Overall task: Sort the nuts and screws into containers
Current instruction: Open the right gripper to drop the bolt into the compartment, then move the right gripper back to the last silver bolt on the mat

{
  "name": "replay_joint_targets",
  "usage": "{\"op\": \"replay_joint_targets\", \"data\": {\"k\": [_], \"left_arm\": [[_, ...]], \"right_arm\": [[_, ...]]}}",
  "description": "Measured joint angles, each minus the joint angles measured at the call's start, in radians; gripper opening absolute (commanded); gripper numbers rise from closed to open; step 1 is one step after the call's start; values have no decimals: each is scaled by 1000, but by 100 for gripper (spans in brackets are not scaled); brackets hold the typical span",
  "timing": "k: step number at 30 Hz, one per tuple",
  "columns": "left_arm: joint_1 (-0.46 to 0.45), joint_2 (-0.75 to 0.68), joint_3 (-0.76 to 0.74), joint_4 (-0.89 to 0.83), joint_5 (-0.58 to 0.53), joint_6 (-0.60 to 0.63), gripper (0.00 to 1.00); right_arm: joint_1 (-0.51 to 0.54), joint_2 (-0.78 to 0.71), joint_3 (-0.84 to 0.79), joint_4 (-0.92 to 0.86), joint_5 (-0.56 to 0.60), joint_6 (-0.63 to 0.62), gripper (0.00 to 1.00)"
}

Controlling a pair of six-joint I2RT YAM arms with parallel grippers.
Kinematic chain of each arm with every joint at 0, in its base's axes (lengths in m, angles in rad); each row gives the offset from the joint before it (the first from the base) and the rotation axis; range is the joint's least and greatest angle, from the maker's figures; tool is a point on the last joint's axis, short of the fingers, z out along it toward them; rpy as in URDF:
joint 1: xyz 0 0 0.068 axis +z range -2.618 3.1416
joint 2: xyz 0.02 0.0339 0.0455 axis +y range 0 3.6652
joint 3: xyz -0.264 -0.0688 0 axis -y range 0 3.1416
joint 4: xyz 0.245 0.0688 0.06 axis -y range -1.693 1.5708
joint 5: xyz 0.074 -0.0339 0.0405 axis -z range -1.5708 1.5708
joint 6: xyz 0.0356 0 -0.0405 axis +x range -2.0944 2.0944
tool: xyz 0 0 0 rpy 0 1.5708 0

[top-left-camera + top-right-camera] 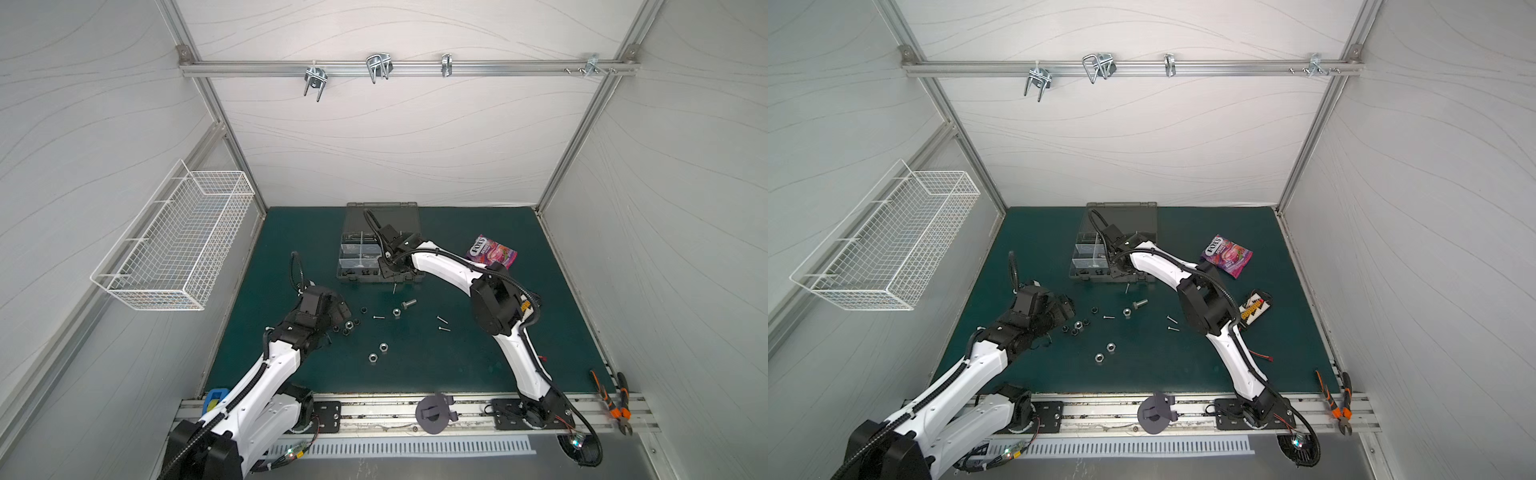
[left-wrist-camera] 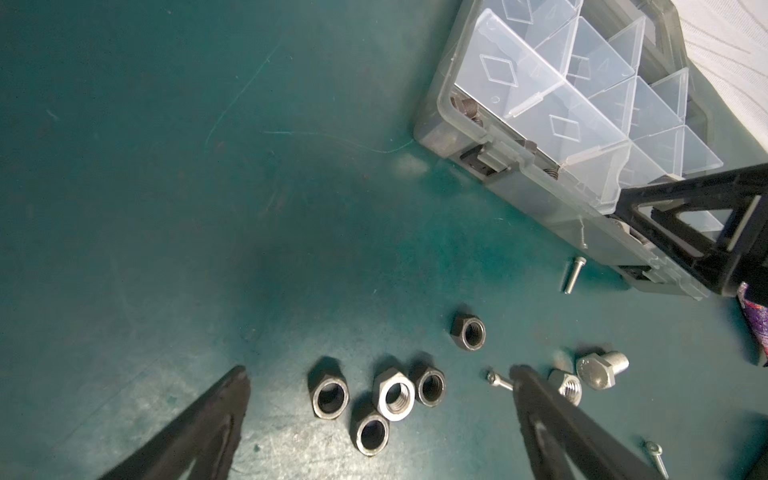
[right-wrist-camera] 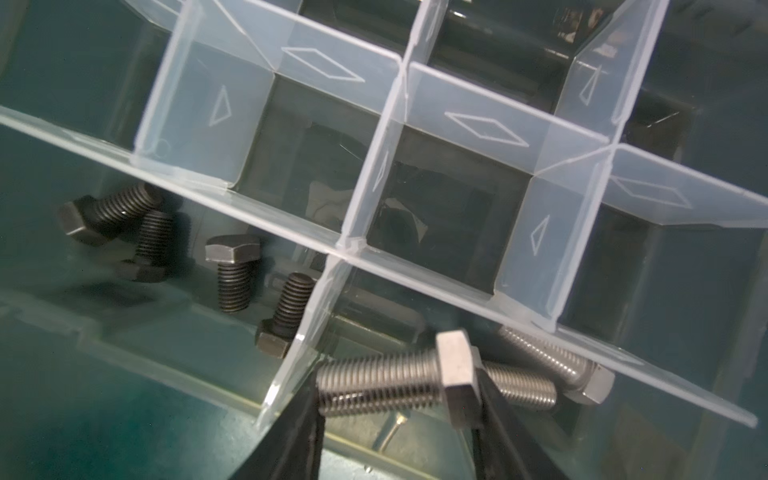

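My right gripper (image 3: pixel 399 399) is shut on a silver hex-head bolt (image 3: pixel 390 382), gripped end to end, low over a near compartment of the grey organizer case (image 1: pixel 353 278). Two more silver bolts (image 3: pixel 552 365) lie in that compartment, and several black bolts (image 3: pixel 232 270) lie in the one beside it. My left gripper (image 2: pixel 380 374) stands open just above a cluster of black nuts (image 2: pixel 330 399) around one silver nut (image 2: pixel 394 400). Another black nut (image 2: pixel 468 331), a silver bolt (image 2: pixel 602 374) and thin screws (image 1: pixel 442 320) lie loose on the green mat. Two silver nuts (image 1: pixel 383 347) sit nearer the front.
A purple candy bag (image 1: pixel 492 251) lies right of the case, whose open lid (image 1: pixel 382 216) lies flat behind it. A white wire basket (image 1: pixel 178 241) hangs on the left wall. Orange-handled pliers (image 1: pixel 615 403) rest at the front right rail. A red-wired connector board (image 1: pixel 1254 309) sits behind the right arm.
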State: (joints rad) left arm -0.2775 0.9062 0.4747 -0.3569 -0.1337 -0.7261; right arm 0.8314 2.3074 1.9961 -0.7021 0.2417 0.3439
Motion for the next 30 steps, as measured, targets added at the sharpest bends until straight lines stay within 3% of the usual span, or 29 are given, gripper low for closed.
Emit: {"op": "replay_joint_targets", "data": {"k": [10,23,30], "left_arm": [[0,0,0,0,0,5,99],[0,-2,0,-1,-4,14,99],[0,-4,0,-2,-5,15,99]], "right_arm": [[-4,11,0,-3,-18,6,63],[-4,6,-2,-3,-20,5,64],[5,-65,-68,-6,-15,4,63]]}}
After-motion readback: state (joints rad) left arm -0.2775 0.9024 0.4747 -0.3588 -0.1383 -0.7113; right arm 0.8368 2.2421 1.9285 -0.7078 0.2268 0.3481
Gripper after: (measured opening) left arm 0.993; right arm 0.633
